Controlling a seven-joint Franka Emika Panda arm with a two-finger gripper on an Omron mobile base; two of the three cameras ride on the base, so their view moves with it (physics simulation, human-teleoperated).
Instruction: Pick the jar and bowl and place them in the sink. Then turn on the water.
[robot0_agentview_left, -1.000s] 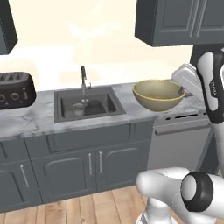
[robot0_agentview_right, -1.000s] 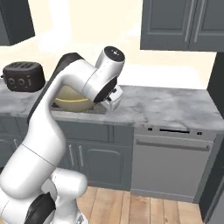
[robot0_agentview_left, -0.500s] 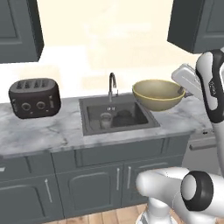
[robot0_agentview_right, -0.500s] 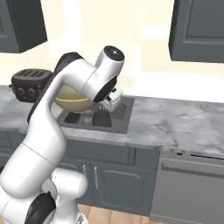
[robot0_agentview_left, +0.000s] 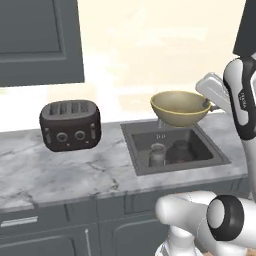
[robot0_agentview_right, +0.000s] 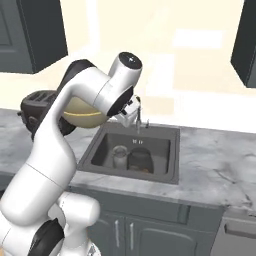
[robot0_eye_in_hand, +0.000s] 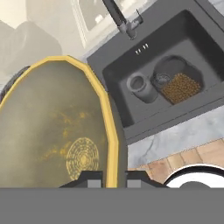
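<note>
Clamped on the rim of the bowl, the gripper has one fingertip inside the yellow edge and one outside it, so the hold is a pinch on the wall alone. In the left base view the bowl hangs upright above the back edge of the sink, clear of the counter and not yet lowered into the basin. Compared with a second ago the whole scene has slid sideways in both base views: the toaster now sits further toward the middle of the left base view and the dishwasher front has gone from it, which is the base driving along the counter, not the things moving; the bowl keeps its place against the arm. That puts the sink off to one side of the load, so the carry looks not yet done and the lowering is still to come. The bowl is round and shallow, yellowish-tan outside, with a speckled olive inside and a ringed centre. The jar already stands upright in the sink, brown granules showing through the glass, just beside a small grey cup. The tap stands at the back edge, and no stream falls from it.
</note>
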